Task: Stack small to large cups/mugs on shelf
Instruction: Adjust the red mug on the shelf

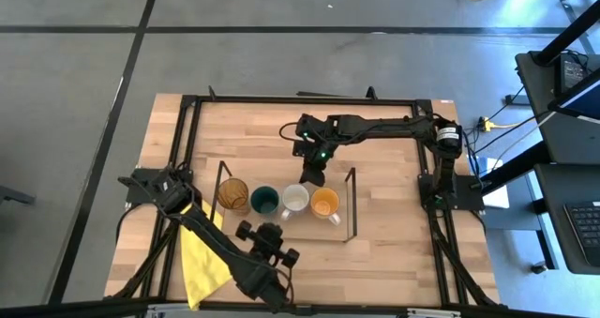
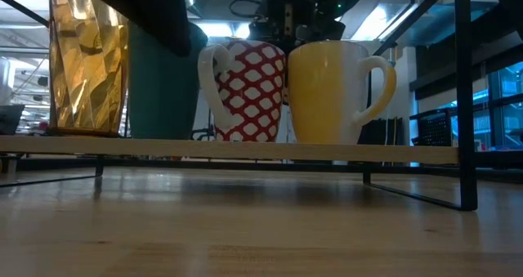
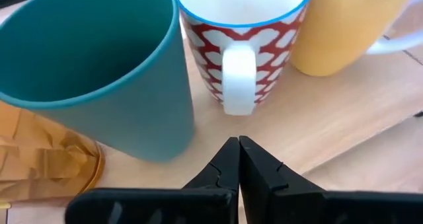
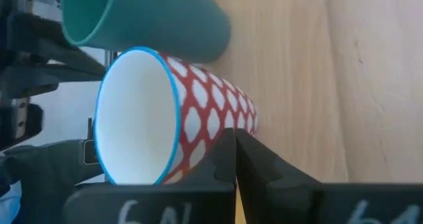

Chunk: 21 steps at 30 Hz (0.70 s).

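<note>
Four cups stand upright in a row on the shelf [image 2: 245, 149]: an amber tumbler [image 1: 232, 194], a dark green cup [image 1: 264, 201], a white mug with a red pattern [image 1: 295, 199] and an orange mug [image 1: 324, 203]. My left gripper [image 3: 236, 143] is shut on the row's near side. It points at the white mug's handle [image 3: 238, 85], a short gap away. My right gripper [image 4: 232, 137] is shut on the far side of the row, tips at the white mug's patterned wall [image 4: 211, 112]. My right gripper's shut fingertips come slanting down from the far side to the white mug's patterned wall [image 4: 215, 128]. I cannot tell whether they touch it. The mug stands upright on the shelf.
Thin black wire frames [image 1: 353, 205] stand upright at both ends of the shelf. A yellow cloth [image 1: 202, 262] lies near the table's front left, under the left arm. The black table frame [image 1: 187, 121] runs around the wooden top.
</note>
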Motion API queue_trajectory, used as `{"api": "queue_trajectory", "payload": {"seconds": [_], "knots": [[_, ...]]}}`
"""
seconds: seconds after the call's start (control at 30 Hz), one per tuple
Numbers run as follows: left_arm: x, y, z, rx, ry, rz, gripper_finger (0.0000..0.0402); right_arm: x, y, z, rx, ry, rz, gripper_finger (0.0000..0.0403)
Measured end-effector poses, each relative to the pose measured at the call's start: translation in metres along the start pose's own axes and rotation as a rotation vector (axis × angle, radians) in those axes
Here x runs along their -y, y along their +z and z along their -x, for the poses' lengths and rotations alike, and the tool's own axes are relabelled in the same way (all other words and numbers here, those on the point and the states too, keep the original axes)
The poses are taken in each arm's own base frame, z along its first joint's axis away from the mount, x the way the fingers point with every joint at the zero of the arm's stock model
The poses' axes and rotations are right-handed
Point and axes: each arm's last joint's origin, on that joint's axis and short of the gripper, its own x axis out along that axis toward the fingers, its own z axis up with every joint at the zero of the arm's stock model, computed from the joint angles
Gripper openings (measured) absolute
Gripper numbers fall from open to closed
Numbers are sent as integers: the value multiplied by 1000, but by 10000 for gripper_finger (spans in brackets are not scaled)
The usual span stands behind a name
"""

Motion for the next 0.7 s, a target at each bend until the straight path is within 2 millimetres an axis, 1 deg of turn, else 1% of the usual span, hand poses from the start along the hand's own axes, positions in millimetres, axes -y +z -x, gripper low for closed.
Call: {"api": "queue_trajectory", "payload": {"seconds": [0.3,0.43,0.7], "knots": [[-1,5,-22,-12,70,-2,0,-1,-1,-1,-6,7,7,3],[-2,5,-26,-19,87,-7,0,-1,-1,-1,-10,6,7,3],[-2,5,-27,-19,89,-9,0,-1,-1,-1,-10,6,32,3]]}}
